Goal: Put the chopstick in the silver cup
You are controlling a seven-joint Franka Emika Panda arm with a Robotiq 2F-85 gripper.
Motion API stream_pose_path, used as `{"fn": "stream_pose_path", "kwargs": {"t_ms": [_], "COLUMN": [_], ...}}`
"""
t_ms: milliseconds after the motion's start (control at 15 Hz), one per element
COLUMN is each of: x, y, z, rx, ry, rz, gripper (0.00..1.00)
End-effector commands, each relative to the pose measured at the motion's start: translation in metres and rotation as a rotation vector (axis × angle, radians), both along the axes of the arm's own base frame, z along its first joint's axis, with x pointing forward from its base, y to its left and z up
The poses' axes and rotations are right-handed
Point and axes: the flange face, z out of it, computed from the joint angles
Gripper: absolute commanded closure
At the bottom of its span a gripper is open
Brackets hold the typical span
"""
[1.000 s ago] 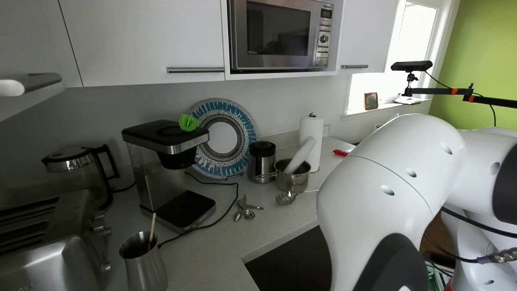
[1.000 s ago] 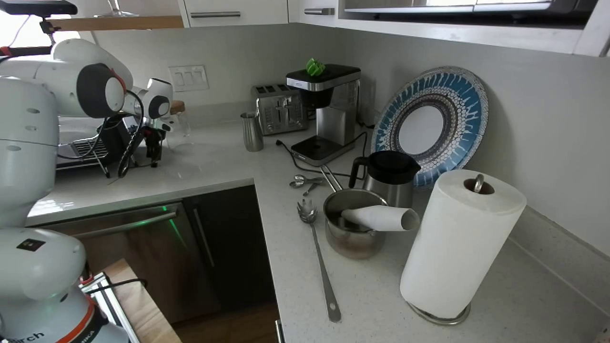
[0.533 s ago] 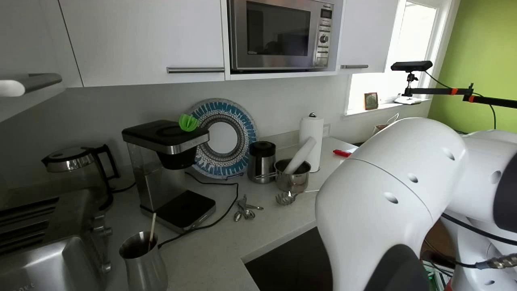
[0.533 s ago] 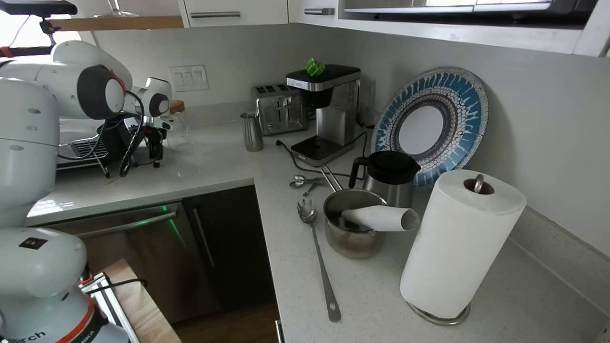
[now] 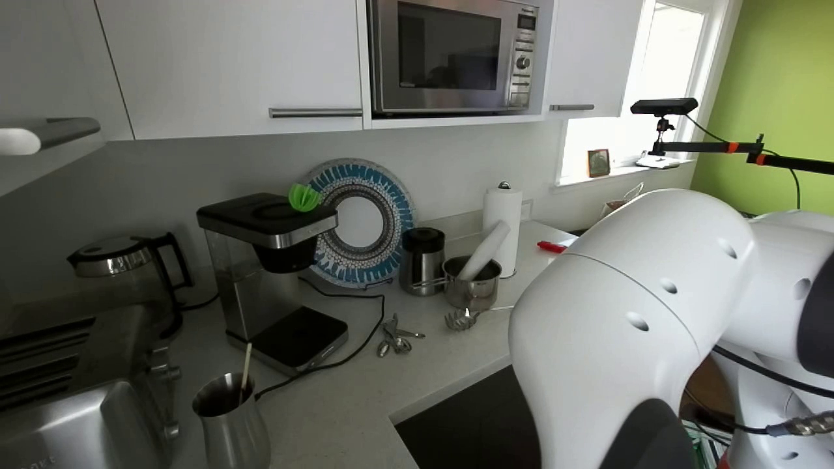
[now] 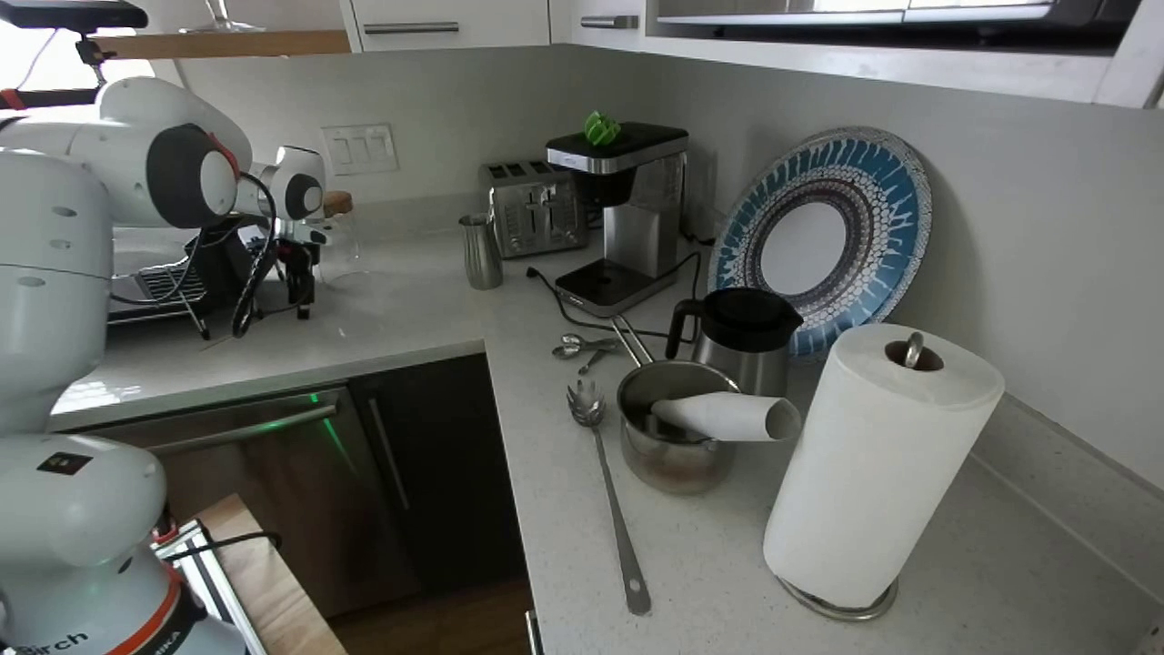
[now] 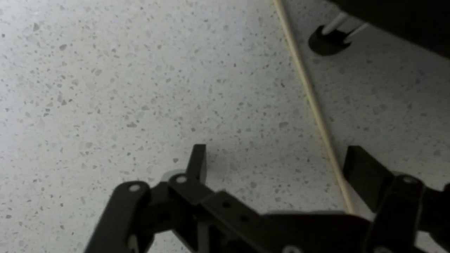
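Observation:
A thin pale wooden chopstick (image 7: 313, 98) lies on the speckled counter in the wrist view. It runs from the top edge down to the right finger, and its lower end passes out of sight behind the gripper body. My gripper (image 7: 276, 151) is open, with the chopstick between its fingers, close beside the right one. In an exterior view the gripper (image 6: 302, 311) points down just above the counter beside a dish rack. The silver cup (image 5: 238, 433) stands upright near the toaster, with a chopstick (image 5: 246, 368) leaning in it. The cup (image 6: 482, 255) also shows in an exterior view.
A dish rack foot (image 7: 328, 44) stands close to the chopstick, under a dark rack edge (image 7: 404, 24). A glass jar with a cork lid (image 6: 338, 232) is behind the gripper. A toaster (image 6: 536, 209) and coffee maker (image 6: 627, 218) stand beyond the cup.
My gripper has shifted slightly to the right along the counter in an exterior view, and the arm's elbow has sunk a little. The cup and the chopstick in it have not moved.

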Motion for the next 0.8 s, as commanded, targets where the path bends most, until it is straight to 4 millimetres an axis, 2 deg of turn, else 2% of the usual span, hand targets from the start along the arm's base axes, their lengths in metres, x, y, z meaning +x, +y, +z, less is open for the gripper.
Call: {"fn": "stream_pose_path", "kwargs": {"t_ms": [0,467,733], "x": [-0.003,-0.012,-0.019], "y": [-0.007,-0.019,-0.014], "z": [0.007,0.028,0.030], "rx": [-0.051,-0.111,-0.076], "ry": [-0.023,-0.078,-0.100], "rz": [0.038,0.079,0.071], "gripper": [0.00,0.00,0.00]}}
